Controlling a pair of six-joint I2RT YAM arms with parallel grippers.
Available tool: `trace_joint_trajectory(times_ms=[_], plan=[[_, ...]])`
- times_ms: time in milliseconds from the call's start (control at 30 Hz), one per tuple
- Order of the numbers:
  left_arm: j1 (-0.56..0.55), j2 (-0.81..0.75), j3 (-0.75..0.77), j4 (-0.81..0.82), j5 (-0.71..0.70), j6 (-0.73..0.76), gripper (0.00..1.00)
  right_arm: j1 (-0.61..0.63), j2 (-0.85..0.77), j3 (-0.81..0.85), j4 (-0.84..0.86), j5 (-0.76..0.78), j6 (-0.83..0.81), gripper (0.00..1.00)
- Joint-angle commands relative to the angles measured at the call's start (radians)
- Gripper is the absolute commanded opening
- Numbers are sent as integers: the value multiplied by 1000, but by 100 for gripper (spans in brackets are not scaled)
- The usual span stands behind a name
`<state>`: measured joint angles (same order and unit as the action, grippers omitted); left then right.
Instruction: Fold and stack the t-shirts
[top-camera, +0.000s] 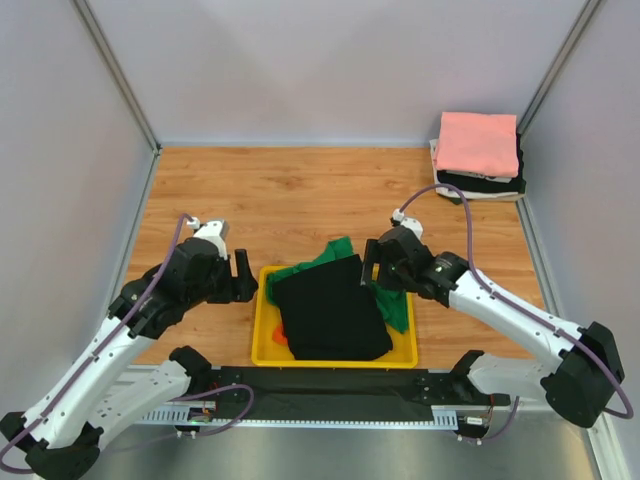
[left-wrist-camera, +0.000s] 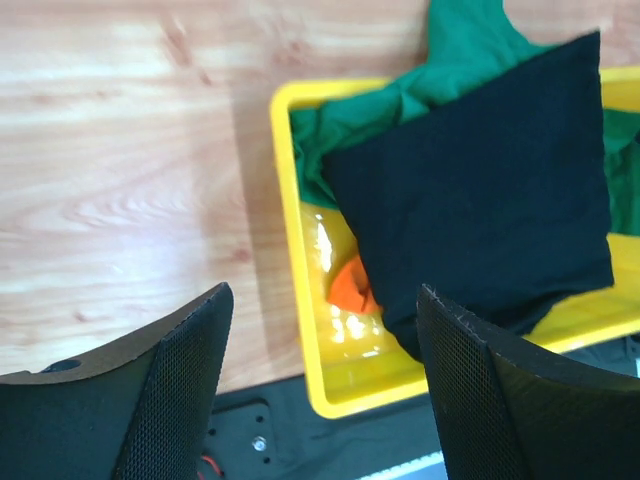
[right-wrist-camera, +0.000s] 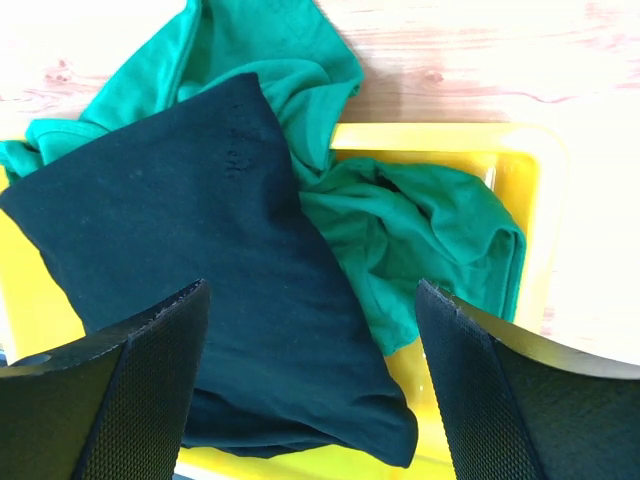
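Left pincer (left-wrist-camera: 322, 295) and right pincer (right-wrist-camera: 312, 290) both spread wide, holding nothing, black t-shirt (top-camera: 330, 312) between the 2 in yellow tray (top-camera: 260, 332), green t-shirt (right-wrist-camera: 430, 225) crumpled under it, orange t-shirt (left-wrist-camera: 352, 287) just ahead of left pincer, pink t-shirt (top-camera: 477, 142) on stack (top-camera: 482, 184) far beyond right pincer.

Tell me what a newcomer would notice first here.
A bright yellow plastic tray sits at the near edge, centre, holding a folded black cloth t-shirt on a crumpled green cloth t-shirt. In the far right corner, a folded pink cloth t-shirt tops a stack of folded shirts.
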<state>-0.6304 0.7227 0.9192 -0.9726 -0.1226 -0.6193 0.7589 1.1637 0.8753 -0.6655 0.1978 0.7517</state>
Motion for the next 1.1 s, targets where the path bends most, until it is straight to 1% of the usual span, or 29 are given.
trace_joint_trajectory(times_ms=[0, 67, 133, 267, 400, 467, 533, 567, 600, 667, 700, 767, 800, 833, 867, 900, 933, 1000, 1033, 1067], plan=[[1, 38, 79, -37, -106, 122, 81, 8, 11, 48, 37, -12, -23, 84], [1, 43, 86, -32, -136, 164, 80, 10, 40, 59, 40, -26, -29, 84], [1, 29, 51, 4, -141, 202, 80, 11, 82, 74, 46, -32, -37, 84], [3, -20, 23, 43, -135, 207, 80, 20, 168, 91, 72, -43, -46, 82], [1, -29, 20, 40, -154, 199, 79, 28, 258, 113, 116, -72, -51, 77], [3, -31, 17, 40, -158, 196, 79, 39, 289, 140, 121, -78, -58, 72], [3, -29, 17, 40, -164, 194, 79, 49, 327, 160, 122, -78, -67, 59], [3, -31, 17, 38, -164, 194, 79, 57, 339, 171, 119, -74, -68, 47], [3, -32, 15, 38, -166, 193, 78, 62, 347, 189, 109, -64, -65, 27], [3, -35, 13, 37, -175, 190, 78, 80, 350, 212, 96, -40, -64, 14], [3, -39, 13, 38, -178, 187, 78, 88, 353, 249, 63, -34, -66, 2], [3, -39, 13, 35, -181, 187, 78, 112, 353, 315, 12, 6, -81, 0], [3, -39, 13, 35, -183, 187, 78, 120, 347, 352, -40, 17, -112, 0], [3, -40, 13, 37, -186, 185, 78, 135, 344, 473, -86, 50, -123, 0], [3, -42, 13, 35, -186, 185, 78, 143, 343, 547, -141, 73, -136, 0], [5, -42, 13, 34, -189, 185, 78, 149, 340, 648, -246, 101, -168, 0], [3, -45, 13, 34, -192, 182, 78, 160, 338, 823, -288, 151, -195, 0], [5, -49, 12, 34, -195, 179, 78, 161, 333, 1005, -362, 204, -268, 0], [5, -52, 12, 34, -199, 181, 78, 160, 330, 1144, -376, 234, -291, 0], [3, -54, 10, 32, -203, 179, 78, 161, 326, 1184, -379, 292, -316, 0]])
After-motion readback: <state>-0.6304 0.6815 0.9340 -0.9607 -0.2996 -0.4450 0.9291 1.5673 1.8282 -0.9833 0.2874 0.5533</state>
